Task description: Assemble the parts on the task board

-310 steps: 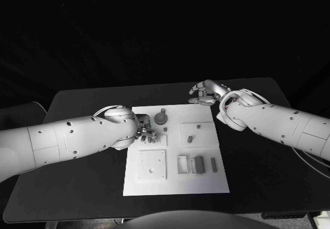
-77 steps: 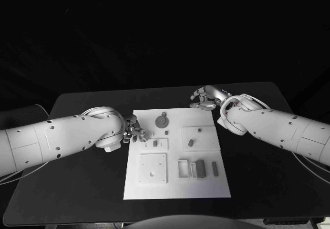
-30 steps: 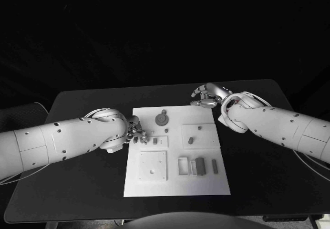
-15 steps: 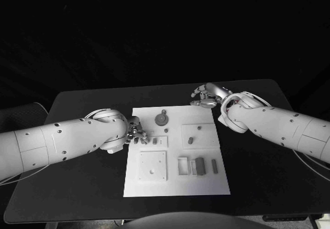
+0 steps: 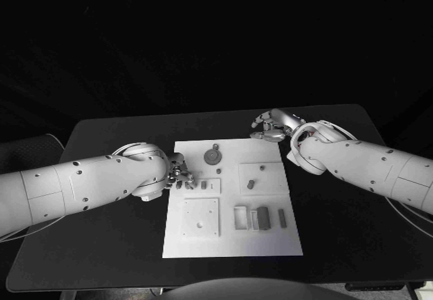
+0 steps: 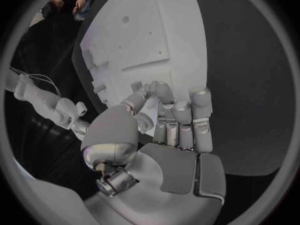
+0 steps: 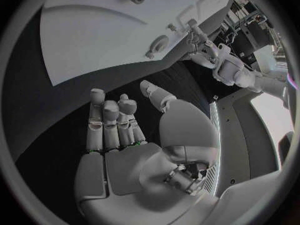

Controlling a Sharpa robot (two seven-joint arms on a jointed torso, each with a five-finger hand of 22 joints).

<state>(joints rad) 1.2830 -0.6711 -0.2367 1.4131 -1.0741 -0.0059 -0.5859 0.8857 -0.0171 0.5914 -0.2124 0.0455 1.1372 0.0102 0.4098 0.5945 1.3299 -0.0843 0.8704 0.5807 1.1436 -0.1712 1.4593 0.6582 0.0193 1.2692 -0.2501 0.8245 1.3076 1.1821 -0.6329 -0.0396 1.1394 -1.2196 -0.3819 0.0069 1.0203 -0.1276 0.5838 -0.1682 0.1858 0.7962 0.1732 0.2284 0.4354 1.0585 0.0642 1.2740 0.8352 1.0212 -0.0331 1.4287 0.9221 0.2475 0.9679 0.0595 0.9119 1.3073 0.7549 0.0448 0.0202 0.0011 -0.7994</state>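
We see our silver left hand [image 5: 179, 177], fingers curled w/ a small grey part held, at the flat white rectangular task board [image 5: 231, 240] edge; silver right hand [image 5: 269, 124] released, off its far corner.

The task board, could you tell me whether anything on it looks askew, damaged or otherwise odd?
Nothing stands out. The task board lies flat and square on the table, its small parts sit tidily, and nothing looks broken or spilled.

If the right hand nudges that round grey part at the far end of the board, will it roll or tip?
The round grey part seems to lie flat on the task board, so it will probably slide, not roll. It looks small and likely light, so a gentle push from the right hand may shift it. The smooth white board probably offers little grip.
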